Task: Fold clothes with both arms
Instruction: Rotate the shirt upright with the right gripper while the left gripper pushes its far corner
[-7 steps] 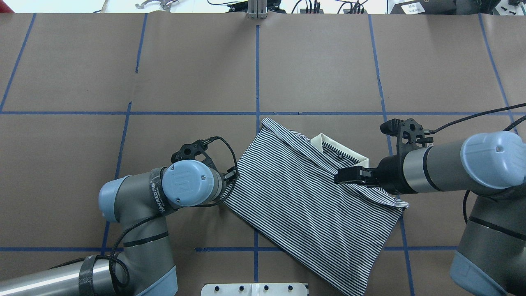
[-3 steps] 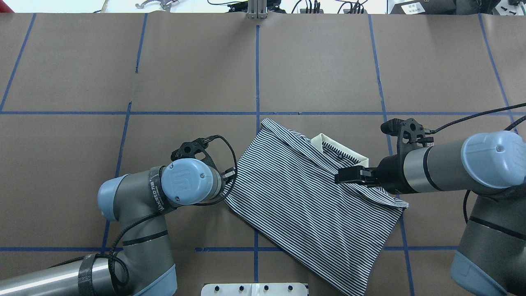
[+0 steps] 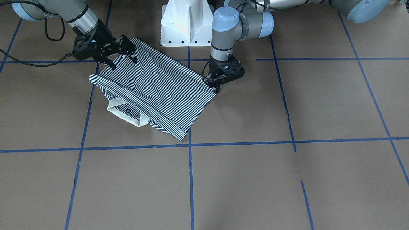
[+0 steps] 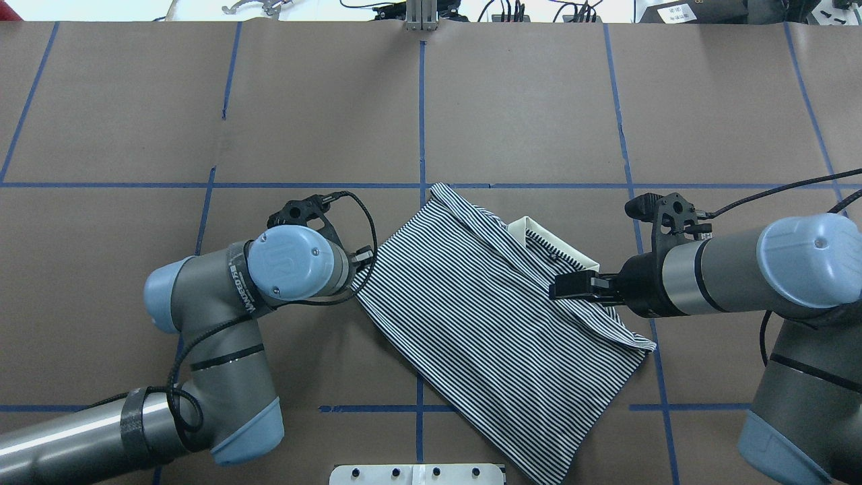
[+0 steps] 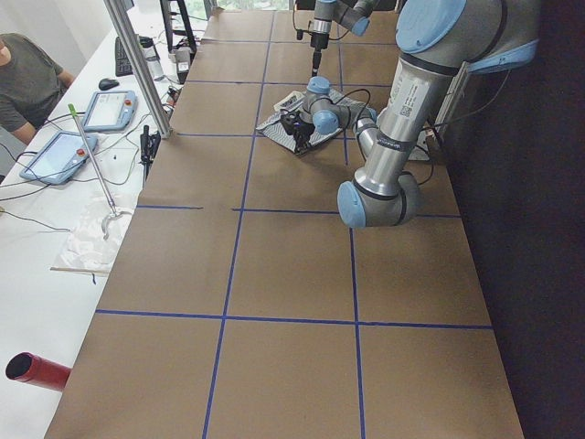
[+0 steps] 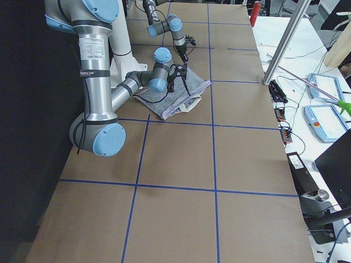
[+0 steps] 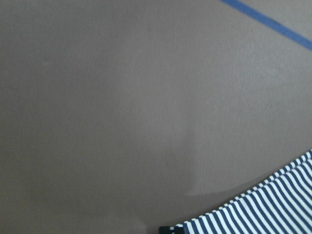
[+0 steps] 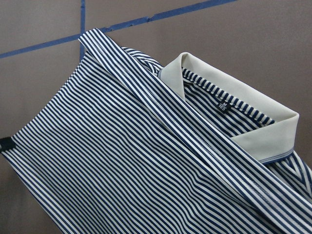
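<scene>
At the left of the overhead view, the left arm is bent in from the near-left corner, with its wrist turned down over the brown paper-covered table. The left gripper is set at the left-hand corner of the polo shirt. Its jaws are seen closed on the striped edge there, with the cloth pinched between them. In the left wrist view only a strip of that striped edge and a black fingertip are shown, at the bottom of the frame.

The polo shirt is laid on the table just right of centre, folded to a slanting oblong. Its far corner is placed just beside a crossing of the blue tape lines. The opposite, near corner is run out towards the white pedestal base. The cream collar is stood up on the far-right side of the oblong, and a small neck label is seen inside it.

Further right, the right gripper is held over the shirt, close beside the collar. Its jaws are parted and nothing is gripped between them; whether the tips touch the cloth cannot be told. The right arm is stretched in almost level from the right edge.
</scene>
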Robot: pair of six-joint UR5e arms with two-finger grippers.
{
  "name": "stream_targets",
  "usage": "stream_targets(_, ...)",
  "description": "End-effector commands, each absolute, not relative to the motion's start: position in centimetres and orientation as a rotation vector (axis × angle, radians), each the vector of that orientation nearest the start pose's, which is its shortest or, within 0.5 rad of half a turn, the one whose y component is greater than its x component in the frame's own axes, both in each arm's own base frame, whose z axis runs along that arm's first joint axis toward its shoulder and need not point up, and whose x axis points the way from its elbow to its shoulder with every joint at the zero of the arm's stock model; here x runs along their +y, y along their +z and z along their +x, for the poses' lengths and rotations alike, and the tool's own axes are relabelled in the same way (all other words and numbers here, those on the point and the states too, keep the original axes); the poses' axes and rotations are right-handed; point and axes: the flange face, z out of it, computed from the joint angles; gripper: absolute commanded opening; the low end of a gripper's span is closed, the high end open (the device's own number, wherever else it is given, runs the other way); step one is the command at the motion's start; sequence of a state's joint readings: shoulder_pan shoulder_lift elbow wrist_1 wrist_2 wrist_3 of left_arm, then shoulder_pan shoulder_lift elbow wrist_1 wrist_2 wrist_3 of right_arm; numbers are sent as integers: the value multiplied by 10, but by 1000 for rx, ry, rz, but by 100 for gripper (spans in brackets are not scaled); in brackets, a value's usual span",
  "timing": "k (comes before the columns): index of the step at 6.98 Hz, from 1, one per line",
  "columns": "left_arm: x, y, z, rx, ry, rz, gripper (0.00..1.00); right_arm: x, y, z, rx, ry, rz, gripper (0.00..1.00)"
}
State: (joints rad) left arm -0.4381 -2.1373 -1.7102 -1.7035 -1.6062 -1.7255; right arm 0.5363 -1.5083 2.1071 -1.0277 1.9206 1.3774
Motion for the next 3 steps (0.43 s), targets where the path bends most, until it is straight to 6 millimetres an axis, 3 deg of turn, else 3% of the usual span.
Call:
stream_targets(1, -467, 283, 517, 802, -568, 160, 0, -328, 310, -358, -1172, 105, 115, 100)
stream_targets(2, -503, 298, 501, 828, -582, 209, 0, -328, 308, -357, -1176, 106, 117, 100)
stream_targets(3, -529, 312, 500, 847, -564, 250, 0, -328, 308, -357, -1178, 105, 118, 100)
